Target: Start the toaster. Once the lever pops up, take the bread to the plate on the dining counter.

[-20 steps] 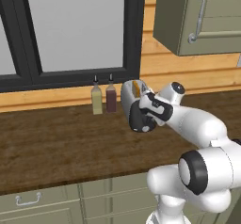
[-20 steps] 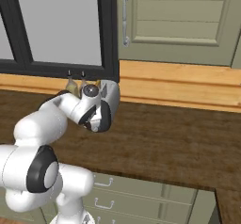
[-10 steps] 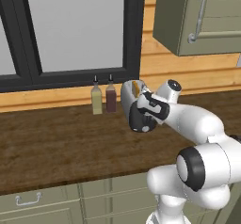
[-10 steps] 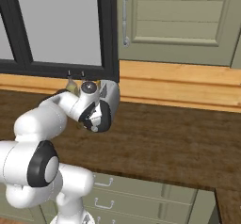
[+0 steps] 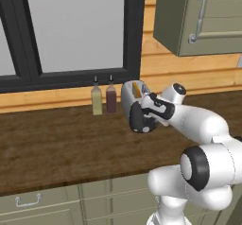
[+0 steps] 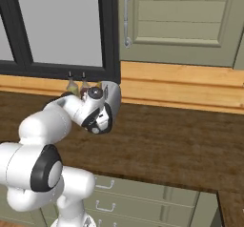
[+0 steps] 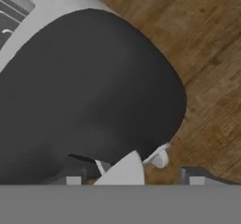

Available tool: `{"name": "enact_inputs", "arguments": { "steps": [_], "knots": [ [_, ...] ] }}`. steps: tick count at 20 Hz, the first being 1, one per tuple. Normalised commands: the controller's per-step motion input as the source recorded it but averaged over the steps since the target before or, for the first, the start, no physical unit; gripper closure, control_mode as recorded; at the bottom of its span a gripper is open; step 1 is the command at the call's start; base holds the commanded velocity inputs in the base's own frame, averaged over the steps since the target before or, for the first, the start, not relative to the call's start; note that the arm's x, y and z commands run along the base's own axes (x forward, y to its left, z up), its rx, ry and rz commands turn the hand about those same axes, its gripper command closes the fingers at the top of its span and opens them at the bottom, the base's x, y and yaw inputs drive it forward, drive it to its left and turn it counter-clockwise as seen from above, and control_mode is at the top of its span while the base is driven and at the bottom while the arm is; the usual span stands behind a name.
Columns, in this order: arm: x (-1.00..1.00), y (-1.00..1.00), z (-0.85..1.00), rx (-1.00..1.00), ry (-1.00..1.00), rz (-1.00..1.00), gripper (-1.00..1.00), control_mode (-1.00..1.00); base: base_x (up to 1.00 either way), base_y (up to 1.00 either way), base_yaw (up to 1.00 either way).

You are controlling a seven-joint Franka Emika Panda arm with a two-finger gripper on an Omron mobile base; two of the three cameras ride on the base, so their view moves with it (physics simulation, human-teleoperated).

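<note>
Meanwhile the hand has edged in closer to the toaster over the last second, and it now sits pressed against the black end panel at the back of the wooden desk, just beside the two small bottles. How wide the fingers stand, I cannot tell, and nothing looks held. I judge the lever push to be under way or just made; an orange sliver, perhaps the bread, shows in a slot.
</note>
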Motion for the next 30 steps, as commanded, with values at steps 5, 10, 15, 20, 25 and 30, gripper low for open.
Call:
{"name": "enact_inputs", "arguments": {
  "steps": [5,10,15,20,25,30],
  "knots": [
    [-0.09,-0.19,-1.00,-0.21,0.02,0.38,-1.00,-1.00,0.00,0.00,0.00],
    [-0.09,-0.03,-1.00,-0.30,0.01,0.42,-1.00,-1.00,0.00,0.00,0.00],
    [-0.25,0.00,-1.00,-0.32,0.00,0.42,-1.00,-1.00,0.00,0.00,0.00],
    [-0.34,0.00,-0.91,-0.30,-0.01,0.40,-1.00,-1.00,0.00,0.00,0.00],
    [-0.81,-0.05,-0.05,-0.15,-0.17,0.31,-1.00,-1.00,0.00,0.00,0.00],
    [-0.93,-0.06,0.13,0.00,-0.30,0.06,-1.00,-1.00,0.00,0.00,0.00]
  ]
}}
